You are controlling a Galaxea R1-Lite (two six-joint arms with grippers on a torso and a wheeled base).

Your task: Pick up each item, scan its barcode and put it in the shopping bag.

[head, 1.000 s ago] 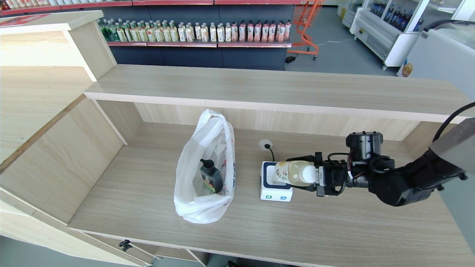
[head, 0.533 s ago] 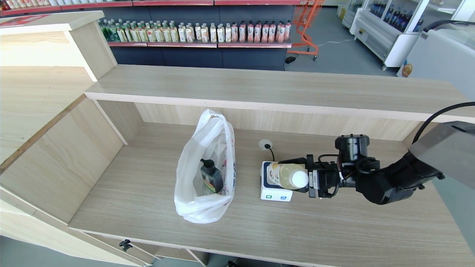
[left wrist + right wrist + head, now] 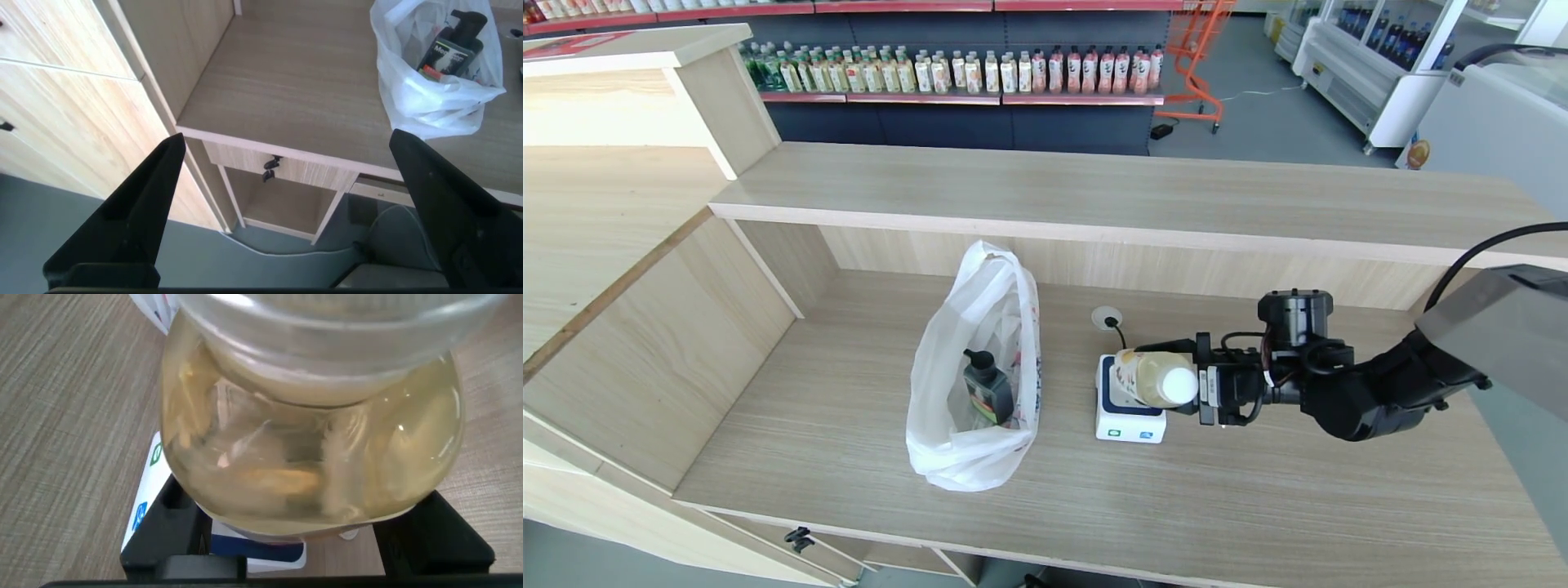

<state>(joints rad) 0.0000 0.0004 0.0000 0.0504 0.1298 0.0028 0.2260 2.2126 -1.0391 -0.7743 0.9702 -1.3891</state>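
Head view first: what is held, and where?

— A pale drink bottle (image 3: 1152, 380) is held on its side by the right gripper (image 3: 1164, 380), with the white cap turned toward the wrist. The fingers (image 3: 1172, 345) are clamped on its body. It is kept over the white scanner (image 3: 1129, 420), which stands on the tabletop (image 3: 1258, 490) near the shopping bag (image 3: 931, 392).

Is the bottle touching the scanner?

— That cannot be told. In the right wrist view the bottle (image 3: 310, 457) is seen close above the scanner (image 3: 151, 506), but no gap can be made out.

Which step is judged to be in hand?

— The scan. The bottle is being presented to the scanner and has not yet been bagged. A dark pump bottle (image 3: 988, 388) is already stood inside the bag.

And the left gripper (image 3: 282, 229)?

— In the left wrist view it is hung off the front edge of the tabletop. Its fingers (image 3: 131, 220) are spread apart, and nothing is held between them.

What is called for next?

— If the barcode is not facing the scanner, the bottle would probably need to be rolled. It should then be carried toward the robot's left, brought over the slack mouth of the bag, and lowered clear of the pump bottle. Only then should it be released.
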